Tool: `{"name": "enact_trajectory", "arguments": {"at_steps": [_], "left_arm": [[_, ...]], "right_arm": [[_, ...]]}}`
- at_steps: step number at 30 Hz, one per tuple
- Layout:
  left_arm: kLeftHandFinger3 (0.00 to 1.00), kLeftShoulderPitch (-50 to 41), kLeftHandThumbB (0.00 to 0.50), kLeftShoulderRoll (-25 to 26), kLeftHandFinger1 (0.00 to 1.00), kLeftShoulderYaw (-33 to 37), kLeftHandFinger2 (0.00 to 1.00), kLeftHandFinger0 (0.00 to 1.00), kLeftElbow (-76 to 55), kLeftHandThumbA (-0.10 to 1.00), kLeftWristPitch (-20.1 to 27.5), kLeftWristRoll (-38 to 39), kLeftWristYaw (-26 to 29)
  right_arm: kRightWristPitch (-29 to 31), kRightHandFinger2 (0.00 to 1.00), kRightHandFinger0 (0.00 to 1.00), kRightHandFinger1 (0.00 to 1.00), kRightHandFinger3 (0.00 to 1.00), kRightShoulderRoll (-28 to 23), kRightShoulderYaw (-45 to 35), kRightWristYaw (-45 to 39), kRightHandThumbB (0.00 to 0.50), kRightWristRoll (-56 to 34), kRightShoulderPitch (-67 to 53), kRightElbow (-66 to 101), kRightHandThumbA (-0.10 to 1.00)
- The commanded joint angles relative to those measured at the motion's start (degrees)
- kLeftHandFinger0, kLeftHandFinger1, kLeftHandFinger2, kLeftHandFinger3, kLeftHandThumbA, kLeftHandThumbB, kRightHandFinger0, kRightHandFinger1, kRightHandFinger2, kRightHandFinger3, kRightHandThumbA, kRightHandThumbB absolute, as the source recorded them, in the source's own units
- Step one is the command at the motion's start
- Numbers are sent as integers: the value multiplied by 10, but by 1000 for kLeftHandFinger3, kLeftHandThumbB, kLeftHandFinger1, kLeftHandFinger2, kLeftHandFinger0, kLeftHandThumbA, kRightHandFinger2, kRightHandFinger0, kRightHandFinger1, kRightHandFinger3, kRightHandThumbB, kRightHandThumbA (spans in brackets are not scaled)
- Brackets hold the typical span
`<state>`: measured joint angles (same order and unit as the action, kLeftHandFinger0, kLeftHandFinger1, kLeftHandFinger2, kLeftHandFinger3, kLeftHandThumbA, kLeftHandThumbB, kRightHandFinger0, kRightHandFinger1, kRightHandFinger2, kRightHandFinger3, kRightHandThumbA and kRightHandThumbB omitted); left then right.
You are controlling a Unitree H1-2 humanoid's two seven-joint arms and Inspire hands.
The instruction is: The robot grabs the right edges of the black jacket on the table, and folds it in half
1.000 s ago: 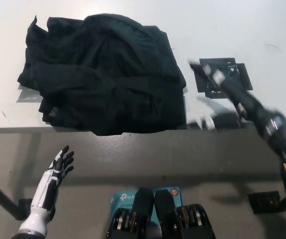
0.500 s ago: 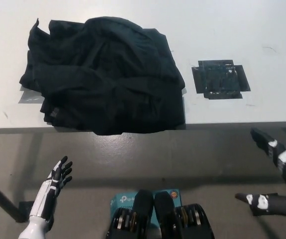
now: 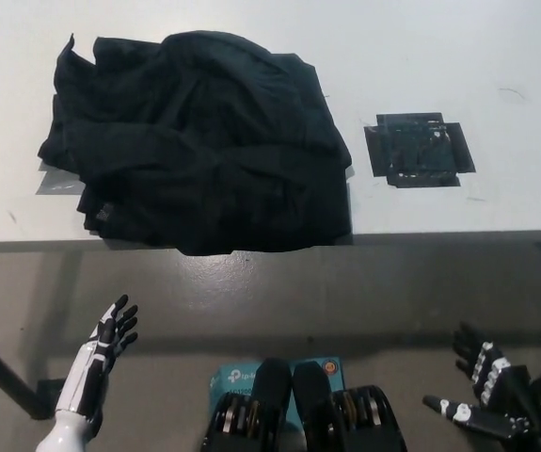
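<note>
Lying folded in a thick, rumpled heap, the black jacket (image 3: 195, 141) sits on the white table (image 3: 439, 56), w/ its front edge at the table's near rim and a bit of it overhanging that rim. Layers stacked; creases run across the top. Jacket's right edge ends short of a black tape square (image 3: 417, 149), which is stuck flat on the table to the jacket's right, apart from it, no contact. Gray tape pieces show at the jacket's left edge (image 3: 55, 185), partly under the fabric.

Both hands are off the jacket, below the table's near rim, over the gray floor.

Left hand (image 3: 108, 334): white w/ dark fingers, low and to the left of the jacket's front edge, well apart from it. Fingers spread and extended, pointing up toward the table; nothing held.

Right hand (image 3: 482, 391): black w/ white markings, low and well to the right of the jacket, near the picture's bottom-right corner. Fingers apart, thumb out to the side; nothing held.

A teal box (image 3: 228, 381) w/ print lies on the floor below the jacket, approx. under its front edge, partly hidden.
</note>
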<state>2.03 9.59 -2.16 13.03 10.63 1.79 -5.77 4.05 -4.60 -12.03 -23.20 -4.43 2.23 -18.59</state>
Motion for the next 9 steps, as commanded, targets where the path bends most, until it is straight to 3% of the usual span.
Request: {"name": "enact_trajectory", "arguments": {"at_steps": [1, 9], "left_arm": [[1000, -7, 164, 7, 1000, 1, 1000, 1000, 0, 1000, 29, 4, -9], [1000, -11, 154, 4, 1000, -5, 1000, 1000, 15, 1000, 34, 11, -5]], "right_arm": [[71, 1000, 1000, 1000, 1000, -12, 7, 18, 148, -12, 9, -19, 1000], [100, 1000, 1000, 1000, 1000, -21, 12, 17, 135, -29, 17, -53, 1000]]}}
